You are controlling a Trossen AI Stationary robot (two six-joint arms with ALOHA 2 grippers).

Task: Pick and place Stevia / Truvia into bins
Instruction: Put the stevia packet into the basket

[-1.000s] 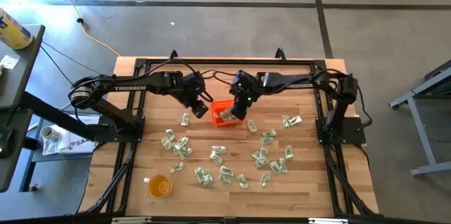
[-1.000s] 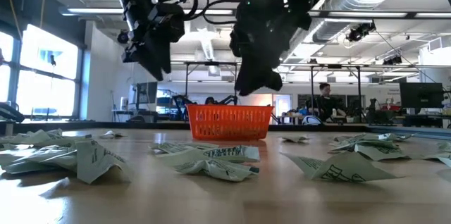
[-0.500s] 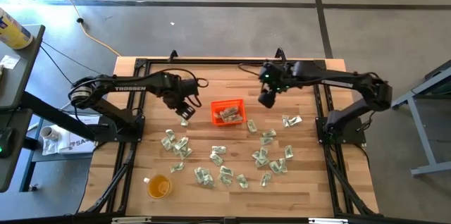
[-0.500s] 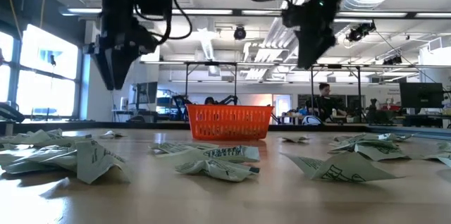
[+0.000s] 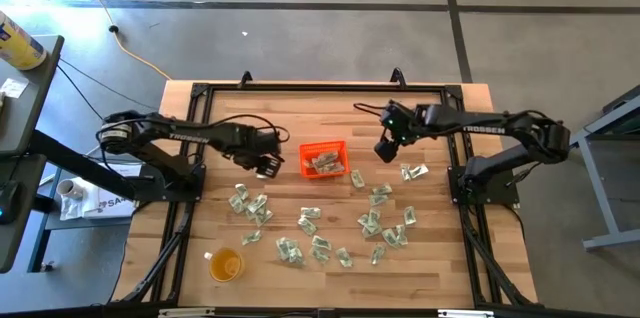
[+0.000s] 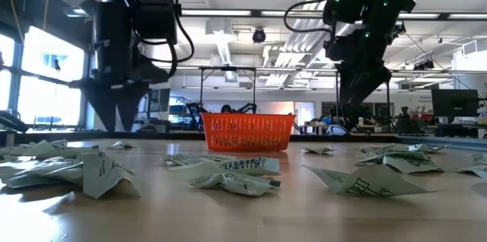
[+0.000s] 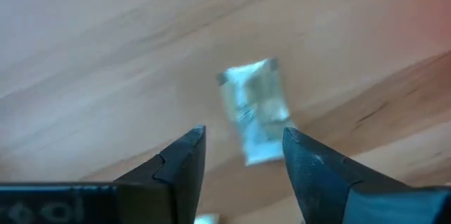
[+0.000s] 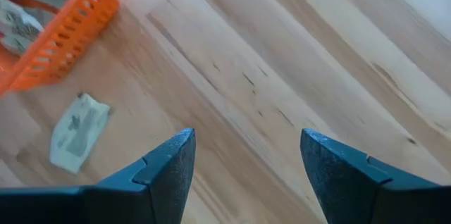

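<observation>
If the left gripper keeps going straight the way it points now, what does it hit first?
Most likely the single pale green and white paper sachet lying on the wooden table. It sits just ahead of the open left gripper, roughly centred between its fingers; nothing else shows in that line. Depth is unclear.

A wooden table (image 5: 440, 268) carries scattered sachets (image 5: 385, 228), an orange bin (image 5: 324, 159) and a cup (image 5: 225, 264).

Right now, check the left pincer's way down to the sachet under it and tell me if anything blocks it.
Nothing visible does. The left pincer hangs open over a lone sachet lying flat on bare table, left of the orange bin. Only wood shows between its fingers and the paper.
</observation>
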